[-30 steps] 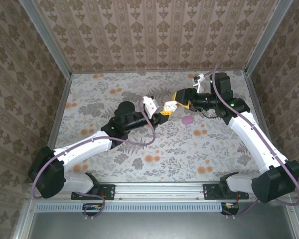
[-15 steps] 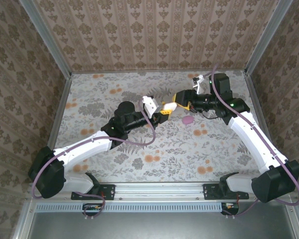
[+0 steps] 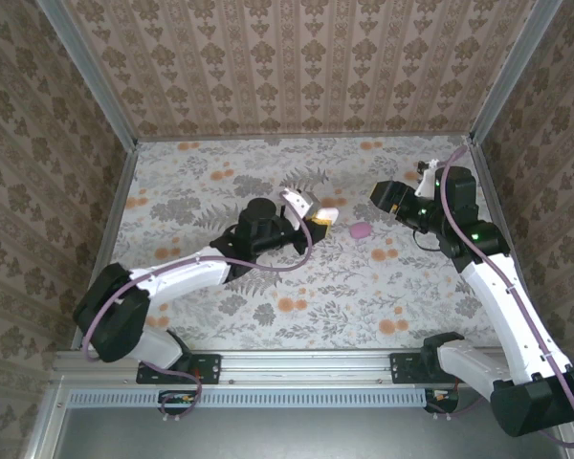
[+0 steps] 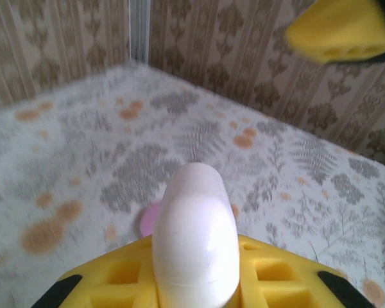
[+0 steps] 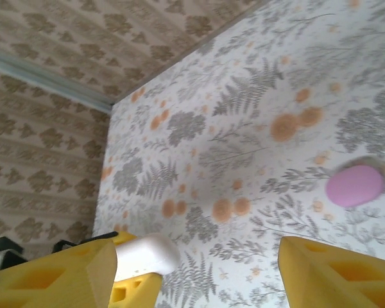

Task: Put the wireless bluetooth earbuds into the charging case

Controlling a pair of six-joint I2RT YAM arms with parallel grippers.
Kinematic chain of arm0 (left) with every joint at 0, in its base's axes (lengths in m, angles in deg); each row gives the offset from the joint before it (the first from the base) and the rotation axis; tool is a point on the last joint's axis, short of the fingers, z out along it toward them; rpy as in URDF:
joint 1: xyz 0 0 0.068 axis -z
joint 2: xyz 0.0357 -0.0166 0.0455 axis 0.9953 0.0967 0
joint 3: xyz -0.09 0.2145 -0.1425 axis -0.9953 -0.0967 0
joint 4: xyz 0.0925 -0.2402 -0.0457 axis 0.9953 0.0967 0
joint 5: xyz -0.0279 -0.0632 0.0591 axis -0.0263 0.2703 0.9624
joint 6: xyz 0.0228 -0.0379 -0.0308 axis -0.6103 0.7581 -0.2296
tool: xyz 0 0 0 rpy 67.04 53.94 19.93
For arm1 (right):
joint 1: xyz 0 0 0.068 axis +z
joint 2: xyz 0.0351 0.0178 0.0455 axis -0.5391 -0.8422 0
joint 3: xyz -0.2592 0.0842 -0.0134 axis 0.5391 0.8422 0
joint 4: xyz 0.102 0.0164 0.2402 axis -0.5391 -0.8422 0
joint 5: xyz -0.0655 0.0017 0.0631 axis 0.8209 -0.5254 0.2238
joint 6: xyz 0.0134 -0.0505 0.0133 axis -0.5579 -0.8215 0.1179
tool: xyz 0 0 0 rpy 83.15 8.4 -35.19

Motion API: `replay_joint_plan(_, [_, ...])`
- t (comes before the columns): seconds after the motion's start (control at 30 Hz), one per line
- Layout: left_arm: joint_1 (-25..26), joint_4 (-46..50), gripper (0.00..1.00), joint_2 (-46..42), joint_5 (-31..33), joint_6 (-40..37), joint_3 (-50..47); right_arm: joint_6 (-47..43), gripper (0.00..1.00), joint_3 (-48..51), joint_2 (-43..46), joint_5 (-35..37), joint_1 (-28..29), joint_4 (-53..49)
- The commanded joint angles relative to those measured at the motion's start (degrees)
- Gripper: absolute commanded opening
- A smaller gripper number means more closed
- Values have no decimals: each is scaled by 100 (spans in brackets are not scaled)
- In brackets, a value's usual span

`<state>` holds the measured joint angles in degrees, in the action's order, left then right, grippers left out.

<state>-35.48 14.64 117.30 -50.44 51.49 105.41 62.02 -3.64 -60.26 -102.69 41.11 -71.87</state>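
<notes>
**A:** Pale white charging case (image 3: pixel 327 204) — where's it sitting?

**B:** It's up off the floral table (image 3: pixel 268 287), near the middle. The left gripper (image 3: pixel 318 217) has its yellow pads clamped tight on it, rounded end poking out past the fingers.

**A:** And that pink oval blob (image 3: pixel 361 229)?

**B:** That's flat on the table just right of the case, nothing touching it.

**A:** And the right gripper (image 3: pixel 376 194)?

**B:** Further right, hovering — fingers spread well apart with nothing between them, pointing back toward the case.
</notes>
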Motion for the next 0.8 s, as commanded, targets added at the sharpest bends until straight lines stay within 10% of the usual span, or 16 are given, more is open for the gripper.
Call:
replay_joint_plan(0.0, [-46,476,25,378,-240,659,352,230,70,229,141,251,-149,89])
replay_joint_plan(0.77, [-351,2450,24,2458,-769,2412,1632,525,69,554,144,77,-322,242])
